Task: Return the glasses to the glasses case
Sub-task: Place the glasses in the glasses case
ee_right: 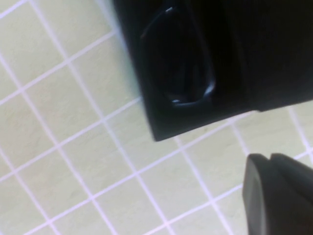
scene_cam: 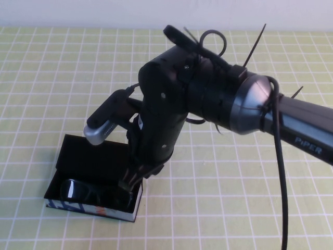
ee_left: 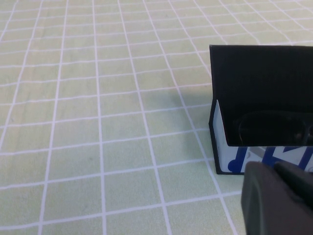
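The black glasses case point(scene_cam: 91, 154) stands open at the near left of the table, its lid tilted back. The dark glasses point(scene_cam: 86, 191) lie inside it. My right gripper point(scene_cam: 133, 180) points down just over the case's right end, shut and empty, apart from the glasses. In the right wrist view the gripper point(ee_right: 274, 196) hangs over the cloth beside the case point(ee_right: 161, 122), with a lens of the glasses point(ee_right: 176, 63) showing inside. My left gripper point(ee_left: 281, 200) is shut and low beside the case's blue-and-white side point(ee_left: 230, 156); the glasses point(ee_left: 274, 128) show under the lid. It is out of the high view.
A yellow-green cloth with a white grid point(scene_cam: 234, 198) covers the table. The right arm point(scene_cam: 244, 101) with its cables reaches across the middle from the right. A white wall runs along the far edge.
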Robot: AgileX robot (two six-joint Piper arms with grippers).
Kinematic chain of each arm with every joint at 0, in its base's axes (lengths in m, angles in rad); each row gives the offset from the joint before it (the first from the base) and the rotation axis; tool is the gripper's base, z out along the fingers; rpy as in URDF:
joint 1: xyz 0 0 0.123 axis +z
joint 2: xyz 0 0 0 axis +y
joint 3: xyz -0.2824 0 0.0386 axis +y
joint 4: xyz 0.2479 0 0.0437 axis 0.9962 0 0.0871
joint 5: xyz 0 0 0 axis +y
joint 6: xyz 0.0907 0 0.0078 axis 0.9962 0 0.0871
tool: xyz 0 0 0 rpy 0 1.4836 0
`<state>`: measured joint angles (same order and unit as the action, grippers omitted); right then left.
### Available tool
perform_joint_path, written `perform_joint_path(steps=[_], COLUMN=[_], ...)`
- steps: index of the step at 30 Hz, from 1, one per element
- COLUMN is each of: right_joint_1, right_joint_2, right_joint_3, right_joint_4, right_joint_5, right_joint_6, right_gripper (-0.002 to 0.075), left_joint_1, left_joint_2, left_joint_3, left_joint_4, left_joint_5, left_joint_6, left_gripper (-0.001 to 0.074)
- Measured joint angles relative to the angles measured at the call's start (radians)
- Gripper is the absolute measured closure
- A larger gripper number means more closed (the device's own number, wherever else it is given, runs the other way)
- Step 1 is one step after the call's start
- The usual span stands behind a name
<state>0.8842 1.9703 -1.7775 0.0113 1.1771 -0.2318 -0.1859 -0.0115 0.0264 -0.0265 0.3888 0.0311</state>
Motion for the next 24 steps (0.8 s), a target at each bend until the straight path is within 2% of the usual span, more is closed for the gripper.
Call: perform_joint_path(steps=[11, 21, 24], right_joint_1=[-0.017, -0.059, -0.092], right_joint_2=[-0.004, -0.010, -0.010], right_joint_3=[0.000, 0.000, 0.000], right_joint_4=[0.015, 0.042, 0.069], right_joint_5=[0.004, 0.010, 0.012], right_joint_6=[0.000, -0.003, -0.003], right_gripper=[0.0737, 0.0737, 0.0737], left_joint_1=[0.000, 0.000, 0.000], left_joint_2=[0.000, 0.000, 0.000], left_joint_3=[0.000, 0.000, 0.000], left_joint_4=[0.002, -0.205, -0.221], left_joint_5=[-0.019, -0.323, -0.375], left_joint_6=[0.000, -0.020, -0.107], left_gripper=[0.0738, 0.0738, 0.0738])
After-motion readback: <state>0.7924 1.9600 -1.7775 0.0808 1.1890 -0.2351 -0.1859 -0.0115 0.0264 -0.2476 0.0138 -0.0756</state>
